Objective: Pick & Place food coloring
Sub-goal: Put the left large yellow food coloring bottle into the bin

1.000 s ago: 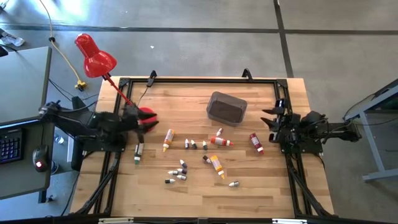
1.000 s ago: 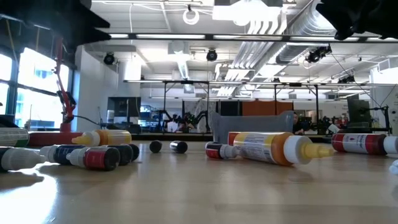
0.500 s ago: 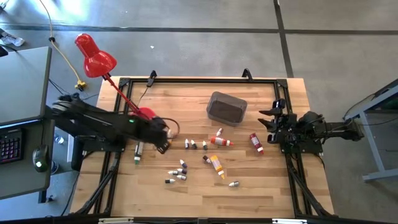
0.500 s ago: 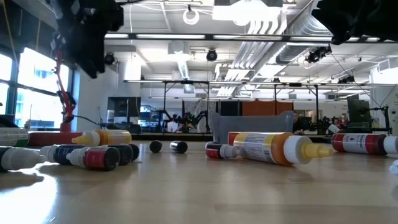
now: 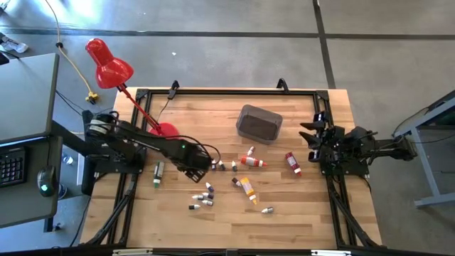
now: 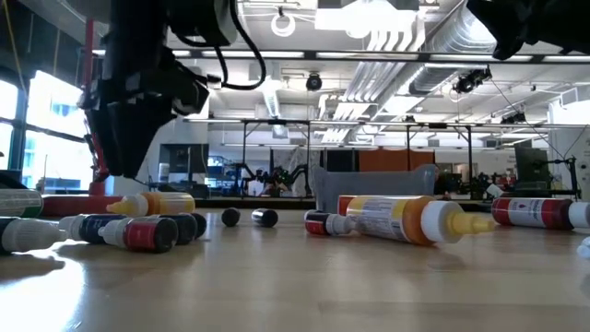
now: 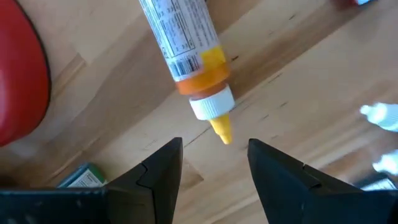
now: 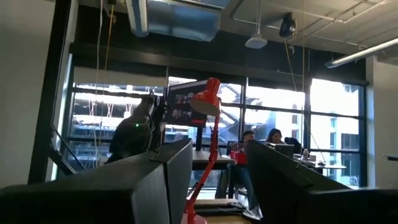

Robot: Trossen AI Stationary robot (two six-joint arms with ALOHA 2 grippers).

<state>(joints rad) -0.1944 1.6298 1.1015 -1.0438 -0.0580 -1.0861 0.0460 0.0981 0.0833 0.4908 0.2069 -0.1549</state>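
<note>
Left gripper released, empty, above table; orange food coloring bottle lies flat just ahead, cap tip pointing into gap between jaws, likely lined up for grasp. Right gripper released, waiting at table's right edge.

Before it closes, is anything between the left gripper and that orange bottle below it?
Nothing visible. The left gripper is open above bare wood, with the orange bottle pointing its yellow tip into the gap.
</note>
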